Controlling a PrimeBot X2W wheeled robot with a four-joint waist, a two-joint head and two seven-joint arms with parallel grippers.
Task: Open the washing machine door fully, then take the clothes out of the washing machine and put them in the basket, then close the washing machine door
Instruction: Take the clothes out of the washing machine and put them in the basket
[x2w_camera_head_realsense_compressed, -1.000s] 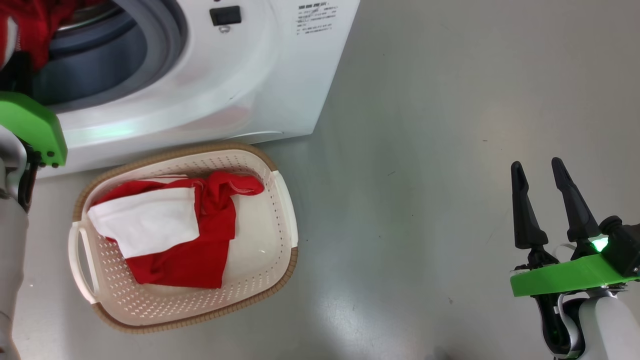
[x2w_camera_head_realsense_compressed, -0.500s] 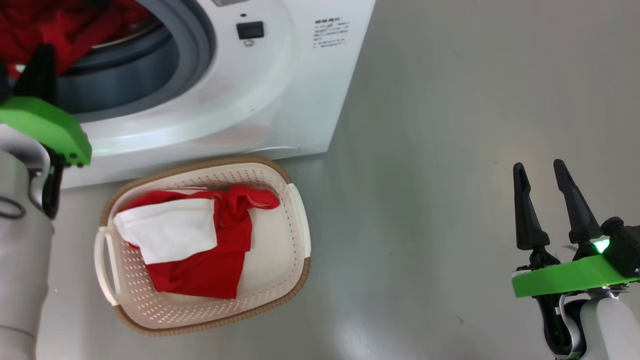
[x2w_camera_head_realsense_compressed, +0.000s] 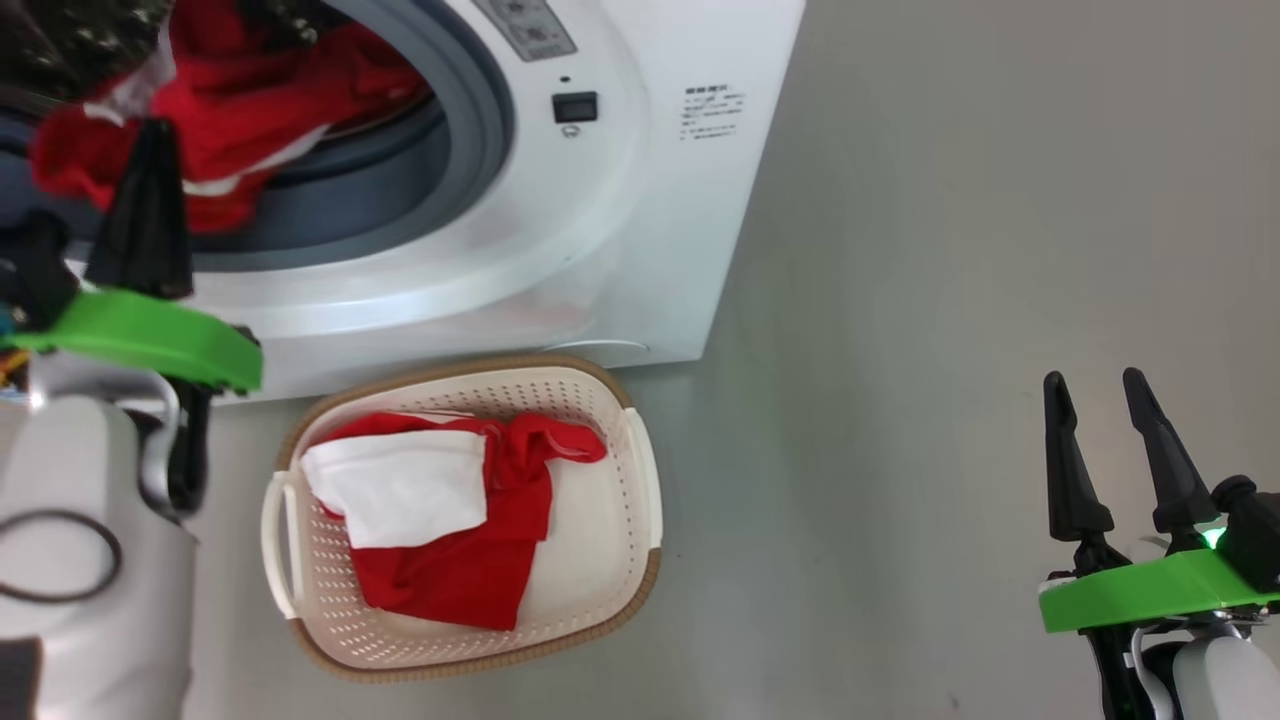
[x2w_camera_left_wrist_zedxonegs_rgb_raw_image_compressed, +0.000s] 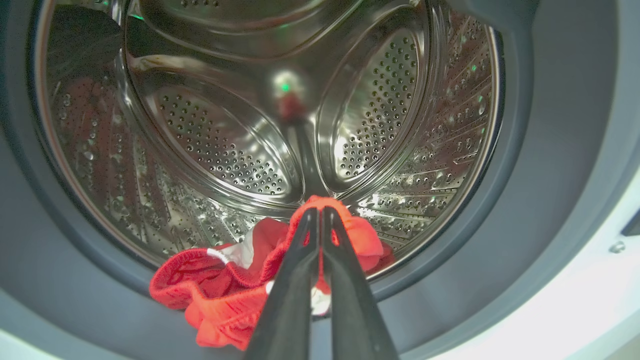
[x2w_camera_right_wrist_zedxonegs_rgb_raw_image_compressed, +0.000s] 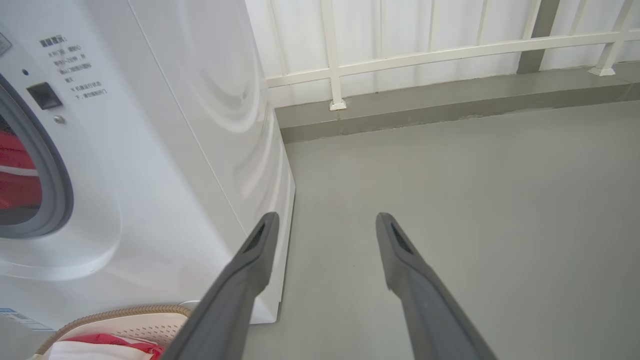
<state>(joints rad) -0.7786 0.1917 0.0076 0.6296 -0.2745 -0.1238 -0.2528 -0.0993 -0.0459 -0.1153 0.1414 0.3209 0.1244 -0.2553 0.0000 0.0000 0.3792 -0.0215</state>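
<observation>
From my left wrist I look straight into the washing machine (x2w_camera_head_realsense_compressed: 640, 220): my left end effector (x2w_camera_left_wrist_zedxonegs_rgb_raw_image_compressed: 318, 214) has its two fingers pressed together on a raised fold of the red clothes (x2w_camera_left_wrist_zedxonegs_rgb_raw_image_compressed: 225, 295), at the lower lip of the opening. The rest of that bundle, red with a bit of white trim, sags over the grey-blue door seal (x2w_camera_left_wrist_zedxonegs_rgb_raw_image_compressed: 525, 175). Behind it the perforated steel drum (x2w_camera_left_wrist_zedxonegs_rgb_raw_image_compressed: 225, 145) shines, with red reflections on its left wall.

My head view gives the outside of this. The same arm reaches up to the mouth of the washing machine, and red fabric lies heaped across the lower edge of the opening. On the white front, right of the opening, sit a small black latch socket (x2w_camera_head_realsense_compressed: 575, 106) and a block of printed text (x2w_camera_head_realsense_compressed: 710, 110), too small to read. Just in front of the washing machine stands the basket (x2w_camera_head_realsense_compressed: 640, 480), near its front panel; inside lies a red cloth (x2w_camera_head_realsense_compressed: 470, 580) with a white cloth (x2w_camera_head_realsense_compressed: 400, 485) on top of it.

Right of the washing machine, well apart from it, my right end effector (x2w_camera_head_realsense_compressed: 1093, 376) hangs over the bare floor (x2w_camera_head_realsense_compressed: 900, 300) with its fingers spread, gripping nothing.

The floor is smooth grey with a dull sheen. My right wrist view adds the room beyond the washing machine's side: a low grey kerb (x2w_camera_right_wrist_zedxonegs_rgb_raw_image_compressed: 450, 100) and above it a cream railing (x2w_camera_right_wrist_zedxonegs_rgb_raw_image_compressed: 332, 55) against pale panels
</observation>
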